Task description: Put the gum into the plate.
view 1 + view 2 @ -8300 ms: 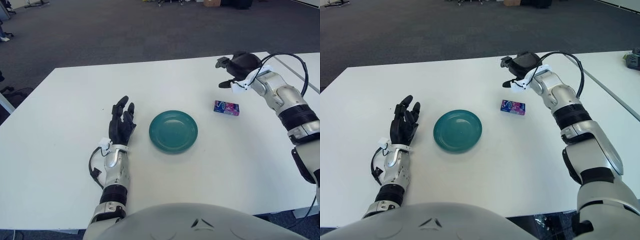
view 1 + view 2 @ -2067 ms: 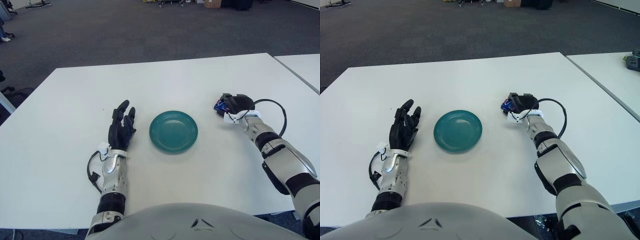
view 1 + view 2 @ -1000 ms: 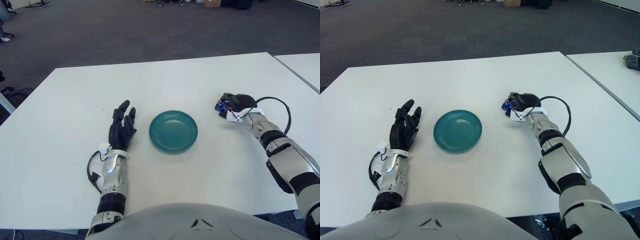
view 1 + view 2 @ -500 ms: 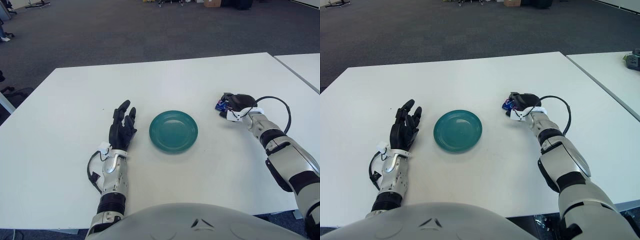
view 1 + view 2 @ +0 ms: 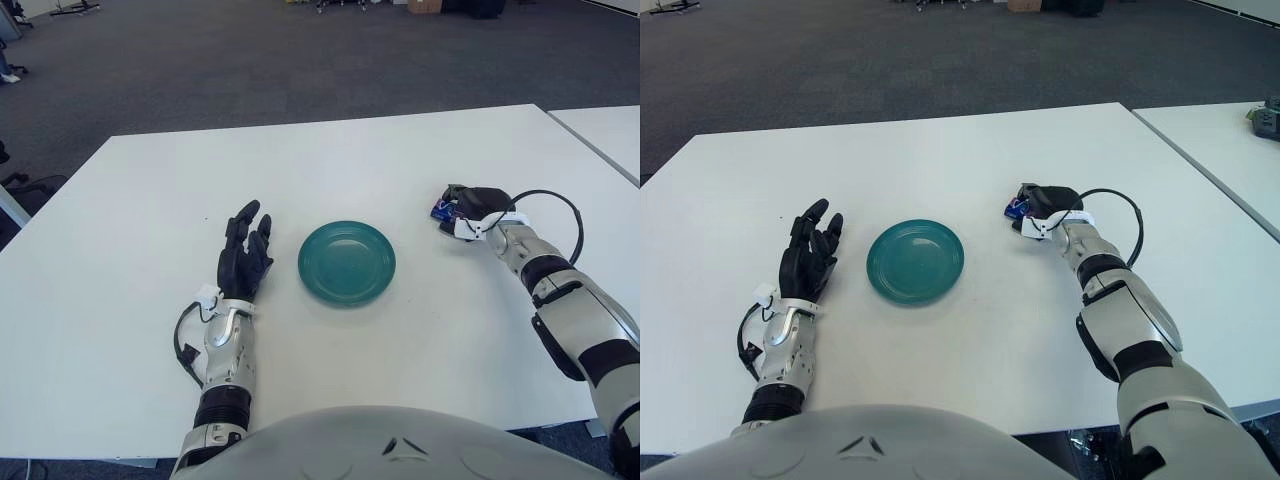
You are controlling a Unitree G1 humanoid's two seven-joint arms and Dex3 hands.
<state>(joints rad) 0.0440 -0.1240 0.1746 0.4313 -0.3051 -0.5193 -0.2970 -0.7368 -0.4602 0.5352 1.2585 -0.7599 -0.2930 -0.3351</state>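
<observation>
The right hand (image 5: 472,206) is curled tightly around the gum (image 5: 441,209), low over the table (image 5: 400,150), to the right of the green plate (image 5: 347,263). The left hand (image 5: 243,258) shows left of the plate, with its fingers extended and holding nothing.

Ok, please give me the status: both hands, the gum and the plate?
Right hand closed on gum, right of plate. Left hand open, idle, left of plate. Plate holds nothing; path to it unobstructed.

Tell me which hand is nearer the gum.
Right. The right hand is on the gum, fingers closed around it, right of the plate. The left hand is across the plate, far from it.
</observation>
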